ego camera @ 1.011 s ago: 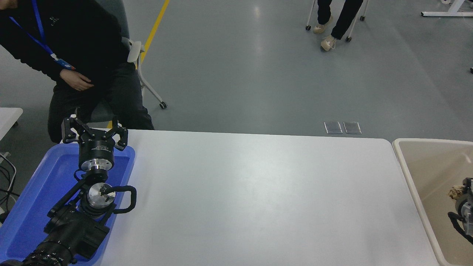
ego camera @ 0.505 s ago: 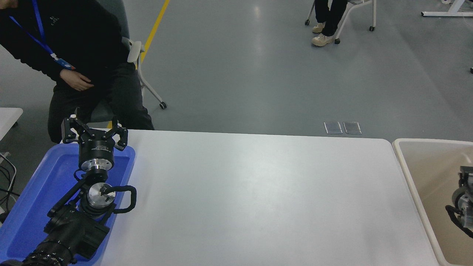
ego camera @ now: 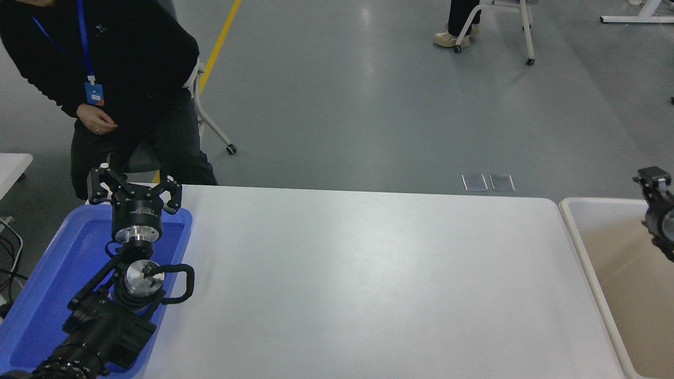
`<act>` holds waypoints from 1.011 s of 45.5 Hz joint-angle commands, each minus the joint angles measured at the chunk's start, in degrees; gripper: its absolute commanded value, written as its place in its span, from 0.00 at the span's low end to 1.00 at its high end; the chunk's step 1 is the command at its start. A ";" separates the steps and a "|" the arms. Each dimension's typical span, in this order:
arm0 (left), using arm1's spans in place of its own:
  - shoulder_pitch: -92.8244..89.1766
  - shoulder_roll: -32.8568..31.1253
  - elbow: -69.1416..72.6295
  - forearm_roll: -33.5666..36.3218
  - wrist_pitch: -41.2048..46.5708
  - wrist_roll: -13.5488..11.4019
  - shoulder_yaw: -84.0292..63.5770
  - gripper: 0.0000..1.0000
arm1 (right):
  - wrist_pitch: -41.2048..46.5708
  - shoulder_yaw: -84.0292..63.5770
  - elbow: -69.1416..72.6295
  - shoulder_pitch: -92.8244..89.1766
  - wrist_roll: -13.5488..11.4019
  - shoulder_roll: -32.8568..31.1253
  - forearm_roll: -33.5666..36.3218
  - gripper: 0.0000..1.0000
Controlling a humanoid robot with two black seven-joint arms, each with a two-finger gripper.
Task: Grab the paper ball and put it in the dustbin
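Observation:
The dustbin (ego camera: 576, 231), a beige bin with an off-white rim, stands off the table's right end, and only its left part shows. The paper ball is out of view; none shows on the table or in the visible part of the bin. My right gripper (ego camera: 654, 185) hangs at the picture's right edge above the bin's far rim, mostly cut off by the frame. My left gripper (ego camera: 134, 183) is parked at the lower left over a blue tray, open, with nothing between its fingers.
A shallow blue tray (ego camera: 47, 284) lies at the table's left end under the left arm. A seated person in black (ego camera: 121, 68) is at the far left corner. The white table (ego camera: 358, 284) spans the middle.
The right gripper was open low inside the bin a second ago; the gripper then rose to the bin's far rim. The seated person shifted.

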 commanded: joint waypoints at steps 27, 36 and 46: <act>0.00 0.00 0.00 -0.03 0.00 0.00 0.00 0.99 | -7.03 -4.70 26.15 13.84 0.84 -2.67 9.19 1.00; 0.00 0.00 0.00 -0.02 0.00 0.00 0.00 0.99 | -6.94 1.18 25.18 11.47 6.20 0.67 25.71 1.00; 0.00 0.00 0.00 -0.02 0.00 0.00 0.00 0.99 | -6.76 14.27 18.42 4.79 6.91 7.17 36.88 1.00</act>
